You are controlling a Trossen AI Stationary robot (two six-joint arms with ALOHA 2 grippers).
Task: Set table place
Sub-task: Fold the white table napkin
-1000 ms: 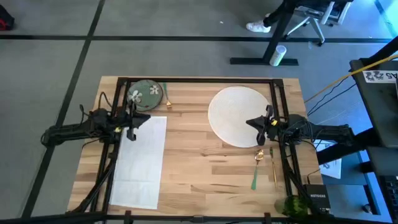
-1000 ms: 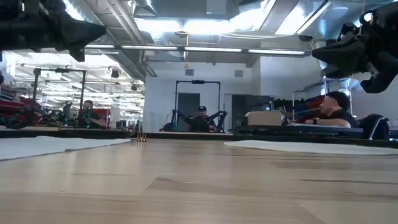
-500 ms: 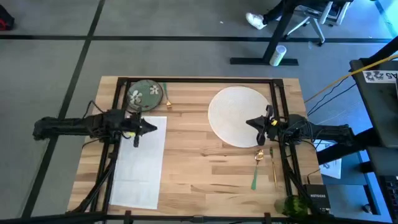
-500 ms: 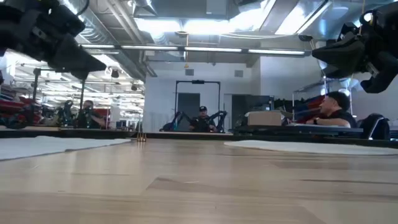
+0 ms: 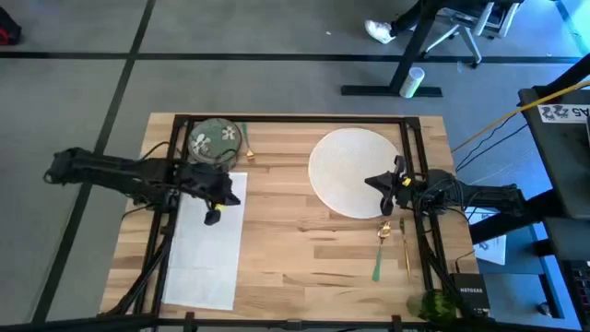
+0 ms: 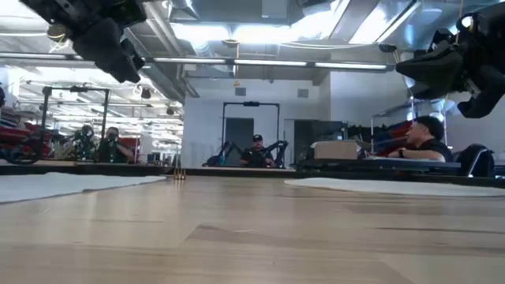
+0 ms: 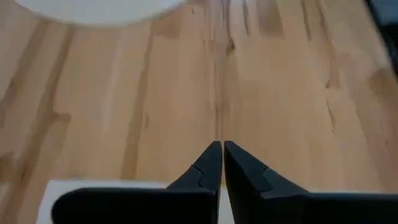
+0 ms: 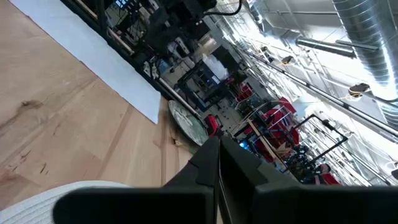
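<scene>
Place setting, unassembled, on the butcher-block table (image 5: 295, 244).

Near edge: a green tumbler (image 5: 430, 304) is seen at the right corner; likely smooth and easily tipped, best taken around its wall.

Right side: gold cutlery with green handles (image 5: 380, 256) lies flat, thin and slippery; a pinch across a handle is advised.

Left side: the white napkin (image 5: 205, 258), limp and light, is best nipped at a corner. Above its far edge the left gripper (image 5: 218, 198) is held, fingers pressed together, empty.

Farther: the right gripper (image 5: 380, 184), likewise closed and empty, is poised over the large white placemat (image 5: 348, 166), thin and flat.

Far left corner: a flowered green dish (image 5: 215, 140), fragile, is best gripped at the rim.
</scene>
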